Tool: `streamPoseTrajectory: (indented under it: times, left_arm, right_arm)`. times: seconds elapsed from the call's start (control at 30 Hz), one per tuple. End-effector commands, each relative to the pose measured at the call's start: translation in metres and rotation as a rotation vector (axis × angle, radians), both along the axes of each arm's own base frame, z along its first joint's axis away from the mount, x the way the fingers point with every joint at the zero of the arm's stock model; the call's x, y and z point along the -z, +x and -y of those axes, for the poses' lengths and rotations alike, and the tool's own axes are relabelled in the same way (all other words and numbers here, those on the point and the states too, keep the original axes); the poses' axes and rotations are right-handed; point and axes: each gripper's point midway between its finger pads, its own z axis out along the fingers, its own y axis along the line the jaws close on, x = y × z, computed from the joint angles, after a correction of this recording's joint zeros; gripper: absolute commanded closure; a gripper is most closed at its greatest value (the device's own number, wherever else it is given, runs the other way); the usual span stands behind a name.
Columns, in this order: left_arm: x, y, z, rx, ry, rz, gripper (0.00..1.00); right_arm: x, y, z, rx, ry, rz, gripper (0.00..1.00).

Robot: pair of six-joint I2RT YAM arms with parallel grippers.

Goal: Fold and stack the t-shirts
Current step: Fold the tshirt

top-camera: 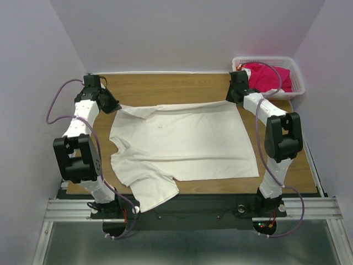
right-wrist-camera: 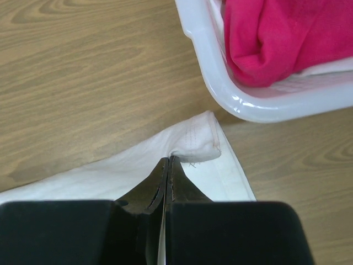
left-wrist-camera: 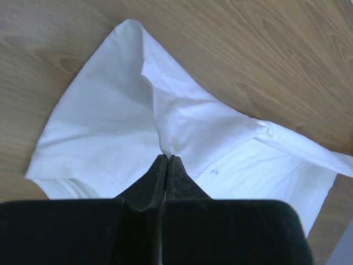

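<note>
Far edge pinched at both ends, with the off-white t-shirt set for a lengthwise fold.

The left fingers [left-wrist-camera: 163, 171] are closed on bunched cloth at the far-left sleeve of the off-white t-shirt [top-camera: 182, 143], and the right fingers [right-wrist-camera: 164, 172] are closed on its hemmed far-right corner. The shirt lies spread across the desk [top-camera: 165, 87], and its near-left sleeve reaches over the desk's near edge. For a clean fold, I'd judge both arms should rise together and hold the far edge level and taut. They would then carry it toward the near side and lay it edge to edge. Behind the shirt there is a bare strip of desk. The right side is tighter — the basket [top-camera: 296, 93] holding the magenta t-shirt [top-camera: 267, 77] sits just beside the right fingers, so any swing outward risks clipping its rim.
</note>
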Motion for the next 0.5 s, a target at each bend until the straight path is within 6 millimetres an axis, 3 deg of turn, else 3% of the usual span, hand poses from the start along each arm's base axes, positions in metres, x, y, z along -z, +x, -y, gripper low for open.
streamPoseTrajectory:
  times: [0.0, 0.3, 0.47]
  left_arm:
    - [-0.02, -0.018, 0.002, 0.0, -0.008, 0.058, 1.0]
    - [-0.013, -0.047, 0.012, -0.009, -0.056, 0.058, 1.0]
    - [0.002, -0.063, 0.019, -0.021, -0.091, 0.035, 1.0]
  right_arm:
    - [-0.028, -0.007, 0.006, 0.003, -0.006, 0.056, 0.99]
    - [-0.015, -0.025, 0.005, 0.001, 0.016, 0.015, 0.99]
    - [0.004, -0.034, 0.005, 0.012, 0.021, -0.027, 0.99]
